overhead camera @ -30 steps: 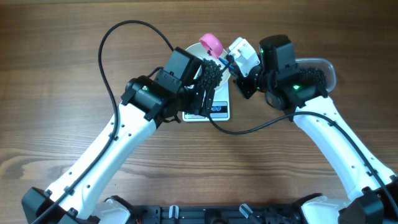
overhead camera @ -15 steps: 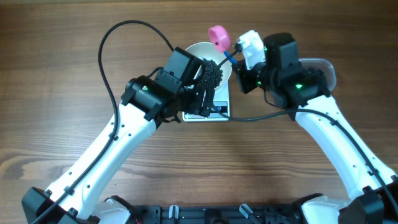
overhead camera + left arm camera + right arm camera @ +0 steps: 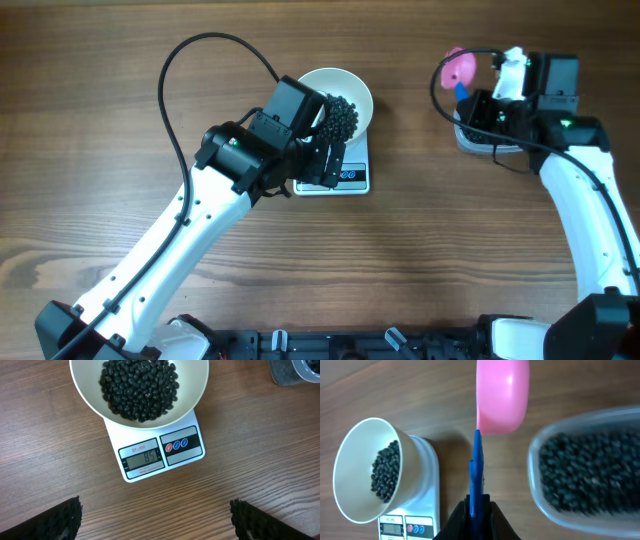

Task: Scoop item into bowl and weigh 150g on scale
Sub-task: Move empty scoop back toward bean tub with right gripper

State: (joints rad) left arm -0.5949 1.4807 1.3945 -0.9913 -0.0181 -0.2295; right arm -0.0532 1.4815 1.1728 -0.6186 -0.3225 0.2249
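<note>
Black ribbed fingers (image 3: 62,520) of the left gripper (image 3: 155,506) stand spread as wide as they go, holding nothing, and this arm has not shifted over the last second. Straight ahead of those fingertips sits the scale (image 3: 186,457), with the white bowl (image 3: 197,390) resting on its platform just beyond. A dark heap of beans (image 3: 140,387) covers the bowl's floor. The scale's display (image 3: 145,458) shows a two-digit figure that looks like eighty-something, though the digits are too soft to be sure, so the weight seems well short of the target. What has changed lies to the right. A second ago the pink scoop (image 3: 502,395) hung over the bowl's rim, and now the right arm has swung it well clear, leaving the bowl and scale off to the scoop's left. The right gripper (image 3: 480,505) is clamped tight on the scoop's blue handle (image 3: 476,470), with the cup out ahead of its fingertips. Just to the scoop's right is the clear tub (image 3: 534,455), full of more beans (image 3: 590,477). I cannot tell whether the cup is empty, as only its smooth back shows. My reading is that one load has been delivered and the scoop is heading back for another, with several more likely needed.
</note>
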